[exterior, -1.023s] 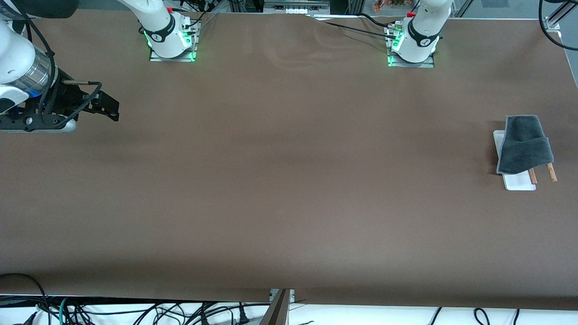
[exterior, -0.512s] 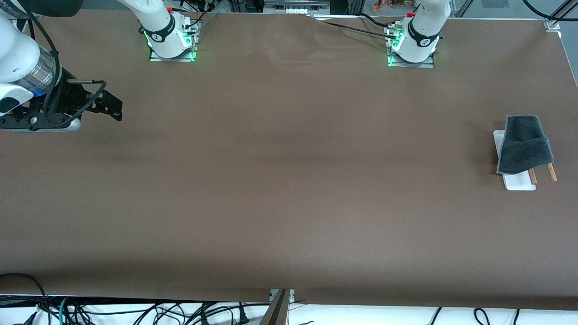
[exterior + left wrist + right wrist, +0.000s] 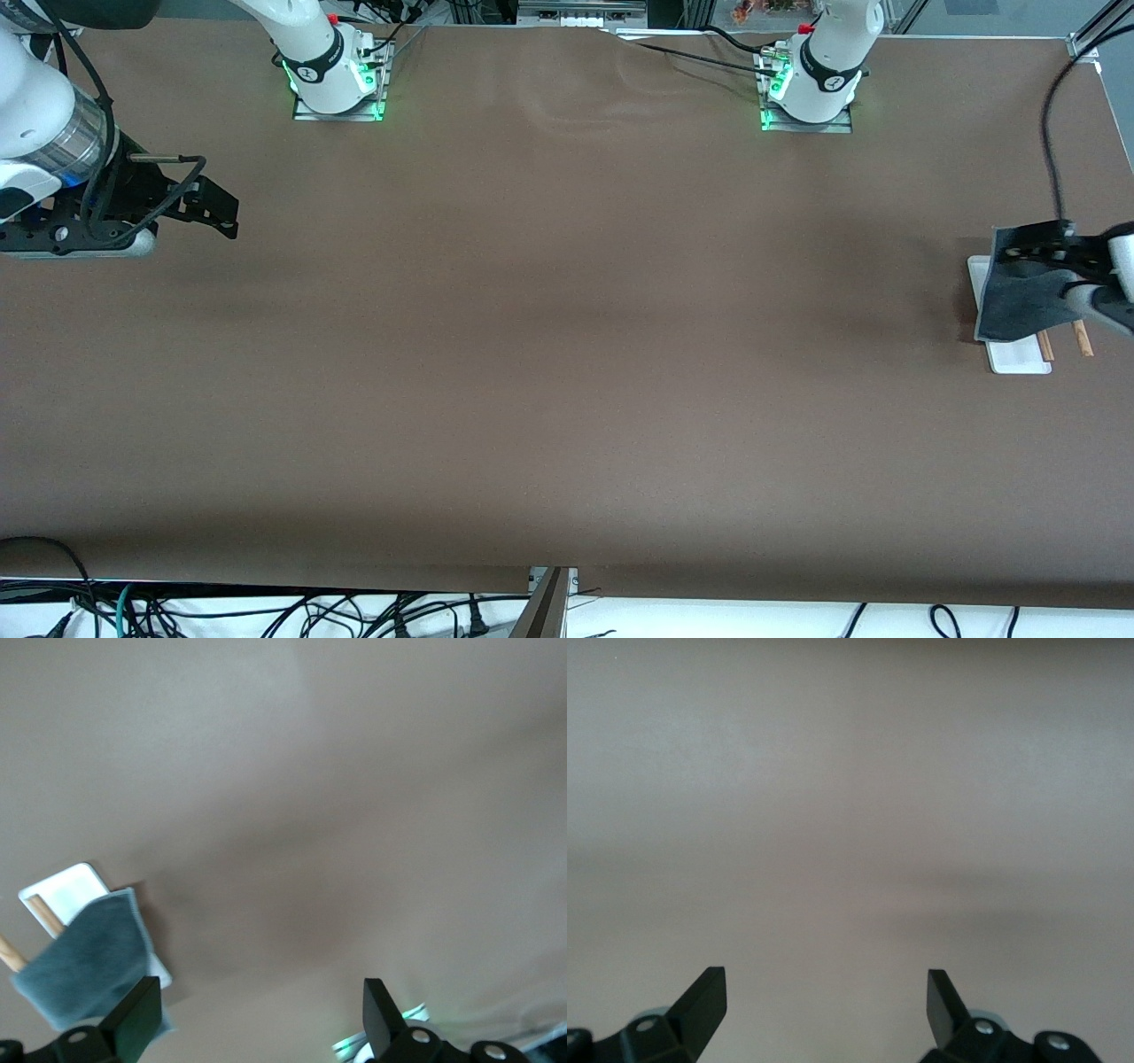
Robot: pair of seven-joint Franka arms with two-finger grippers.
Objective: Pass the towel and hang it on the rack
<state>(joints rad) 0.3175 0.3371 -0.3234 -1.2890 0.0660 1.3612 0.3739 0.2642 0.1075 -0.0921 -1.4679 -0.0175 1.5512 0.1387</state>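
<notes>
Towel point(image 3: 1019, 306) drapes over the rack point(image 3: 1019, 356) at the left arm's end of the desk point(image 3: 567, 354), so I judge the hanging done. Its long axis runs toward the front camera, along the rods. My left hand point(image 3: 1032, 252) hovers over it, fingers wide, empty. My right hand point(image 3: 226, 213) waits wide open over its own end.

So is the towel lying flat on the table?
No, the towel is draped over the rack, with the rod ends showing below it.
</notes>
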